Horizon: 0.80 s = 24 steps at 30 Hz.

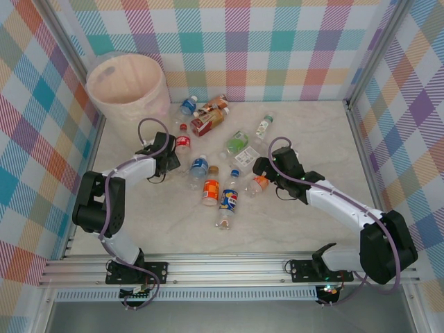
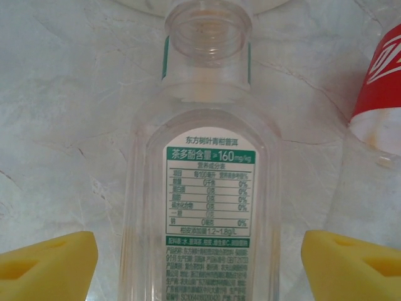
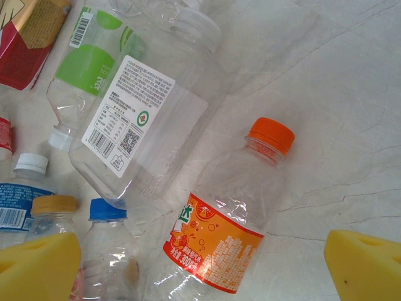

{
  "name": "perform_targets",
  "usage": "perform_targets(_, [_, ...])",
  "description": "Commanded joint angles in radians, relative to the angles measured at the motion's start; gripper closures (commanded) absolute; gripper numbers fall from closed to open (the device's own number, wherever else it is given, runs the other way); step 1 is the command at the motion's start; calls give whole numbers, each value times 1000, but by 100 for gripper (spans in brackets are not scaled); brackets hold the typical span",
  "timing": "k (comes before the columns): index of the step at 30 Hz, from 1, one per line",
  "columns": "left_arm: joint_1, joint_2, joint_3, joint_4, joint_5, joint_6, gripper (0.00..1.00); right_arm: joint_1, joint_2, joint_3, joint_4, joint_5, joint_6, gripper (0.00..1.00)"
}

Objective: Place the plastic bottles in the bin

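- Pale bin (image 1: 128,87) stands mouth-up in the far left corner of the table (image 1: 312,229), liner folded over its rim. From above its inside looks bare, so the clearing job appears barely begun.
- Plastic bottles (image 1: 229,200) lie on their sides in a loose scatter across the middle of the table, well clear of the near edge and within reach of either arm.
- Left gripper (image 1: 164,161) hangs low just on the near side of the bin, released. Its yellow pads (image 2: 47,266) flank a clear uncapped bottle (image 2: 203,188) with a green-and-white label, and a strip of table shows on each side. The jaws sit square across the bottle's body, apparently lined up for a pinch across its width.
- A red-labelled bottle (image 2: 382,81) lies just beside it on the right, close enough that a finger might nudge it.
- Right gripper (image 1: 264,168) hovers at the right of the scatter, spread wide and holding nothing. An orange-capped bottle (image 3: 232,219) lies tilted between its pads (image 3: 366,263), the likely next pick.
- A larger clear bottle (image 3: 144,119) crowds that bottle's left side. Contact between them cannot be told.
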Motion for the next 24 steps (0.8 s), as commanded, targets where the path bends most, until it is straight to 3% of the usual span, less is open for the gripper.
perform_targets(1, [10,21,-28,13,-32,-6,17,3,-2,27,-6,14,-22,0])
perform_targets(8, [18,28,-52,30,-9,-10,27,2,-10,20,-3,13,-32,0])
perform_targets(13, [18,-3,-94,93,3,10,37,3,-76,-46,145,-52,-102,0])
perform_targets(19, [14,-120,-146,93,27,27,48,3,-175,-95,231,-44,-188,0])
perform_targets(24, [-3,-255,-200,124,65,85,50,3,-230,-129,302,-46,-259,0])
